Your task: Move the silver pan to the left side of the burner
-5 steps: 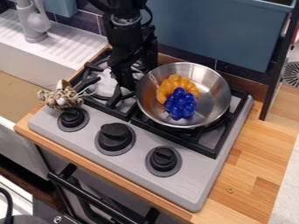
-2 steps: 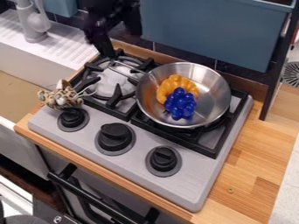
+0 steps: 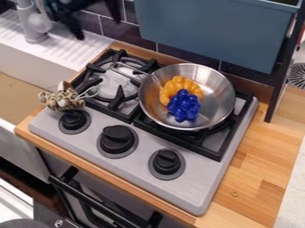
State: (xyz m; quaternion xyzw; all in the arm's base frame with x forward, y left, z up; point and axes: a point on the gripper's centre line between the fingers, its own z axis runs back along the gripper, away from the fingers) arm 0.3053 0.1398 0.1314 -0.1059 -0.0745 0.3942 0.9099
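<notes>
My black gripper (image 3: 76, 27) is at the upper left of the view, above the sink's drainboard and well away from the pan. The silver pan (image 3: 218, 89) rests over the right burner of the stove, upright. Inside it lie an orange ring-shaped toy (image 3: 170, 88) and a blue bunch of toy grapes (image 3: 184, 106), touching each other. The left burner (image 3: 108, 84) is uncovered, with its black grate (image 3: 119, 97) in view.
A leopard-patterned cloth item (image 3: 62, 99) sits at the stove's left edge, by the knobs (image 3: 117, 139). Behind the stove stands a blue panel (image 3: 208, 31). The sink (image 3: 35, 62) with its faucet (image 3: 34, 22) is at the left, a wooden counter (image 3: 262, 164) at the right.
My gripper has moved up and left, from over the left burner to above the drainboard. The pan and the toys in it have stayed in place.
</notes>
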